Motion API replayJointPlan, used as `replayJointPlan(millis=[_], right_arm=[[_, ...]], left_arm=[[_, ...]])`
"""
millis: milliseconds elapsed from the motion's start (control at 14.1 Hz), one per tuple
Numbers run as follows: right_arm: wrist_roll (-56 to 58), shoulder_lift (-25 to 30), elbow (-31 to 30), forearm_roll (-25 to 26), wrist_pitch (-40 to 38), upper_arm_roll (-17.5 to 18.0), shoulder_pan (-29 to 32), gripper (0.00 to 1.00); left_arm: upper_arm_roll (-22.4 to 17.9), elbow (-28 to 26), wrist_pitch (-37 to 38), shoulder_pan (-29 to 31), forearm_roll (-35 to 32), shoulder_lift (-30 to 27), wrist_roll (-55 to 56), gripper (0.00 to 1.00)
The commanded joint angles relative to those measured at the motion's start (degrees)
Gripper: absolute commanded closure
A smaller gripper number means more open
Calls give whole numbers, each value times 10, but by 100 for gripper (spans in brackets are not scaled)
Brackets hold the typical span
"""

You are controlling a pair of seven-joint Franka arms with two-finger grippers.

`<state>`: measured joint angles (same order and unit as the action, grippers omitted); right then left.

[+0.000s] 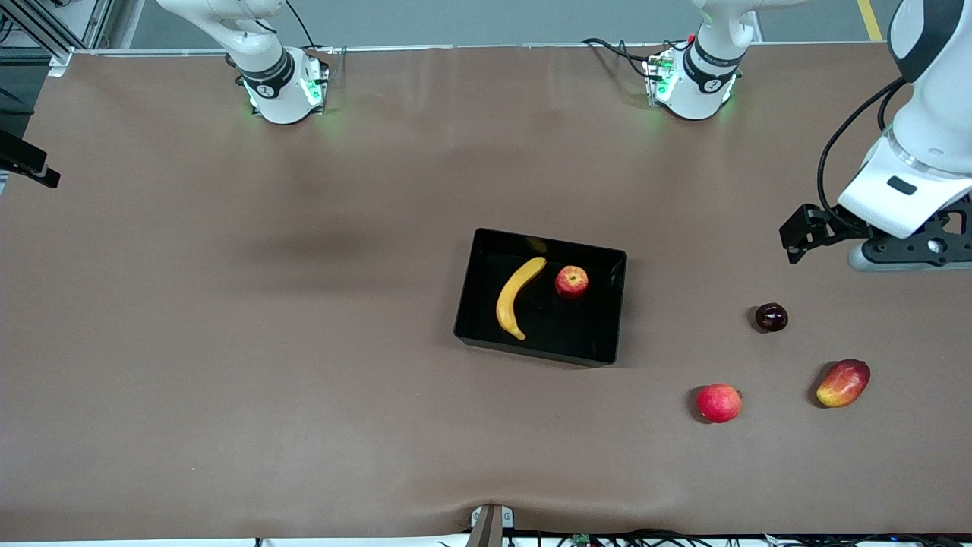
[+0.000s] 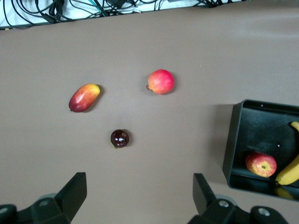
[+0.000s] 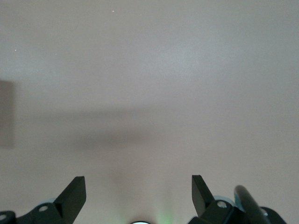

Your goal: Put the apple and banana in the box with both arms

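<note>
The black box (image 1: 577, 327) stands at the middle of the table. The yellow banana (image 1: 515, 296) and the red apple (image 1: 571, 282) lie side by side in it, the apple toward the left arm's end. The left wrist view shows the box (image 2: 232, 140), apple (image 2: 261, 164) and banana (image 2: 289, 172) at its edge. My left gripper (image 1: 911, 254) hangs open and empty (image 2: 139, 186) over bare table at the left arm's end, apart from the box. My right gripper (image 3: 138, 186) is open and empty over bare table; its fingers show at the left edge of the front view.
Three loose fruits lie toward the left arm's end: a dark purple round fruit (image 1: 771, 317) (image 2: 119, 138), a pinkish-red round fruit (image 1: 718, 403) (image 2: 161, 81) and a red-yellow mango (image 1: 843, 383) (image 2: 84, 97). Cables run along the table's front edge.
</note>
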<state>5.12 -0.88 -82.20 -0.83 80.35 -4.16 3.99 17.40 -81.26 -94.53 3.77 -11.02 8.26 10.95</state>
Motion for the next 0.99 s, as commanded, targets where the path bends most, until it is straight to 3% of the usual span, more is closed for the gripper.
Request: replayJointPlan(millis=[0, 212, 283, 920], right_arm=[[-1, 1, 1, 0, -1, 10, 15, 0], [-1, 1, 1, 0, -1, 10, 15, 0], [-1, 1, 1, 0, -1, 10, 14, 0], [-1, 1, 1, 0, 0, 10, 15, 0]], left_arm=[[-10, -64, 8, 3, 29, -58, -31, 0], [-103, -97, 9, -53, 66, -97, -99, 0], [-115, -110, 8, -60, 70, -109, -108, 0], [-112, -121, 46, -61, 91, -128, -111, 0]])
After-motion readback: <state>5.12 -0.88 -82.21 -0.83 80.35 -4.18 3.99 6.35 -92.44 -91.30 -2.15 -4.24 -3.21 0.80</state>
